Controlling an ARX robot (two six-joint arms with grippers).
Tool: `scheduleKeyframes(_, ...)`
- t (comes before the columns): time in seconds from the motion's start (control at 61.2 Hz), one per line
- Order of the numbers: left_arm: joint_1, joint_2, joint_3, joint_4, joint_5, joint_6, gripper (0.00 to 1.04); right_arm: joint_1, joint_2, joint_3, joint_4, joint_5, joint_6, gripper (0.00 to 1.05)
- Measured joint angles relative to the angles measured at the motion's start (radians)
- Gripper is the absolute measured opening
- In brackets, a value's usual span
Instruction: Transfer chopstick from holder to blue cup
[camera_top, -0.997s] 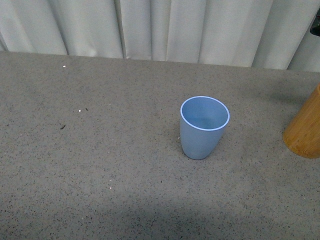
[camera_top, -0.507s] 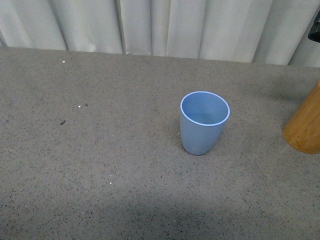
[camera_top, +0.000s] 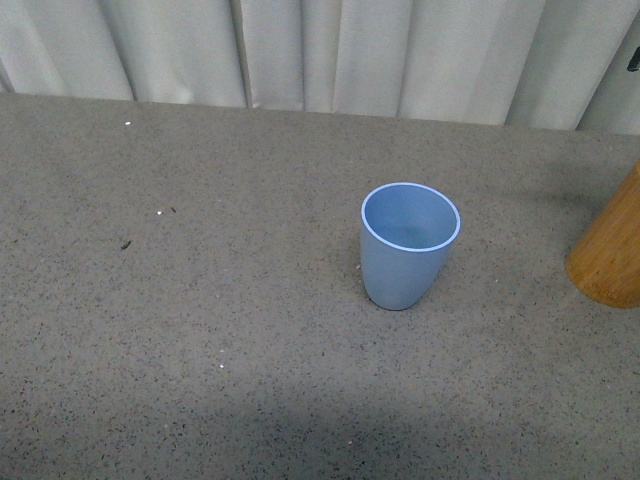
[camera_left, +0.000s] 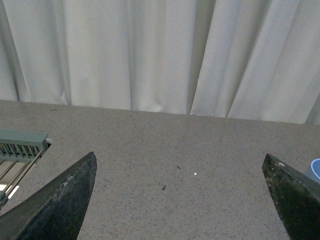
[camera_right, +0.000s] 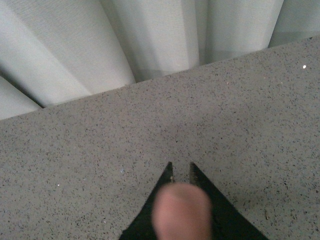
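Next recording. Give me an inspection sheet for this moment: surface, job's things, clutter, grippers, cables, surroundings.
Surface: grey speckled table, a few small specks on it.
Job's things: blue cup upright and empty; holder to its right, cut off by the picture's edge; chopstick shows only as a blurred pink end at the right gripper.
Clutter: grey-green rack, seen in the left wrist view.
Grippers: left gripper open, holding nothing; right gripper with jaws nearly together, apparently on the chopstick.
Cables: nothing seen.
Surroundings: white curtain behind the table.
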Motion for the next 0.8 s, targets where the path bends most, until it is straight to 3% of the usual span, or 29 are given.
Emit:
scheduleKeyframes(0.065, 0.0, 0.0, 0.0, 0.0, 0.0, 0.0, 0.98, -0.002, 0.0, -0.006, 0.002, 0.0, -0.005, 0.01)
scheduleKeyframes(0.588, 0.0, 0.0, 0.0, 0.0, 0.0, 0.0, 0.98, -0.026, -0.072, -0.021, -0.024, 0.003, -0.012, 0.01)
scheduleKeyframes(0.801, 0.0, 0.0, 0.0, 0.0, 0.0, 0.0, 0.98, -0.025, -0.212, -0.008, -0.054, -0.043, -0.042, 0.01)
